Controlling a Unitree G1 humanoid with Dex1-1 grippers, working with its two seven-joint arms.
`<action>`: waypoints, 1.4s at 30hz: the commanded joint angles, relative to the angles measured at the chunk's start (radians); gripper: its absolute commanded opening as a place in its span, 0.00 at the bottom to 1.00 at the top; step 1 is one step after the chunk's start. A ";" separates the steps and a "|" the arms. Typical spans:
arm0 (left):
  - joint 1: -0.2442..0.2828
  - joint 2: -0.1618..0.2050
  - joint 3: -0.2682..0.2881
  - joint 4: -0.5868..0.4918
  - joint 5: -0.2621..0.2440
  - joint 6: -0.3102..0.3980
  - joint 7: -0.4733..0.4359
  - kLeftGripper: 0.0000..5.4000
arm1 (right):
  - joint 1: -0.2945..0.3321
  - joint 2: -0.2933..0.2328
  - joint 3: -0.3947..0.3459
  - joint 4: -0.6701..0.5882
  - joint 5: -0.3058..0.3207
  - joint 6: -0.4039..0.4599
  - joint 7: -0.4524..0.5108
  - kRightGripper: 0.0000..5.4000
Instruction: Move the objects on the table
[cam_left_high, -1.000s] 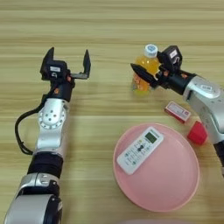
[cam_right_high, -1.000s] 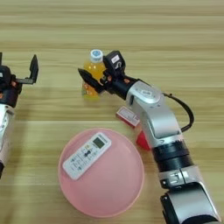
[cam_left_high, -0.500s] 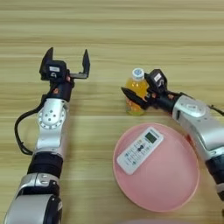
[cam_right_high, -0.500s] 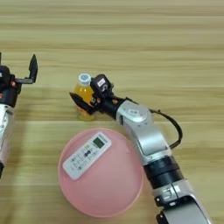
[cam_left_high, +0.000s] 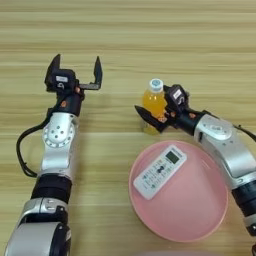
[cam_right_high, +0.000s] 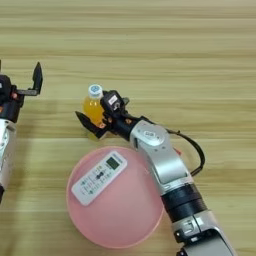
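Left eye view gives us the clearest look at the bottle (cam_left_high: 154, 105): small, clear, full of orange drink, white cap on top, upright, with the table (cam_left_high: 150, 40) all around it. Our right gripper (cam_left_high: 156, 113) is open around its lower half. One black finger (cam_left_high: 146, 117) pokes out past the bottle's left side near the base, and the other sits off to the right, just by the gripper body, so the fingers are no longer pinching the bottle between them. We can't tell whether the base is touching the wood or lifted a hair off it.

Right behind that gripper, towards us, sits a pink plate (cam_left_high: 200, 220), its far rim close under the bottle and the wrist. A white remote control (cam_left_high: 160, 171) lies slantwise in the plate's left half, its little screen end pointing up towards the gripper. Our right forearm runs over the plate's right rim.

In the right eye view a tiny bit of red (cam_right_high: 178, 152) peeks out from behind the right forearm, too hidden to say what it is.

Off to the left of the bottle, well apart, our left gripper (cam_left_high: 75, 71) rests with its two fingers spread wide, nothing between them, pointing away from us.
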 joint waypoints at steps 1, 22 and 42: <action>-0.004 0.002 0.001 0.001 0.001 -0.010 -0.002 1.00 | -0.006 0.002 -0.009 0.007 -0.005 0.009 0.001 0.94; -0.011 -0.001 -0.003 0.022 0.004 -0.017 0.000 1.00 | -0.036 0.046 -0.119 -0.146 0.105 -0.124 -0.001 1.00; -0.008 -0.001 -0.006 0.014 0.004 -0.022 0.001 1.00 | -0.043 0.027 -0.317 -0.434 0.276 -0.140 -0.122 1.00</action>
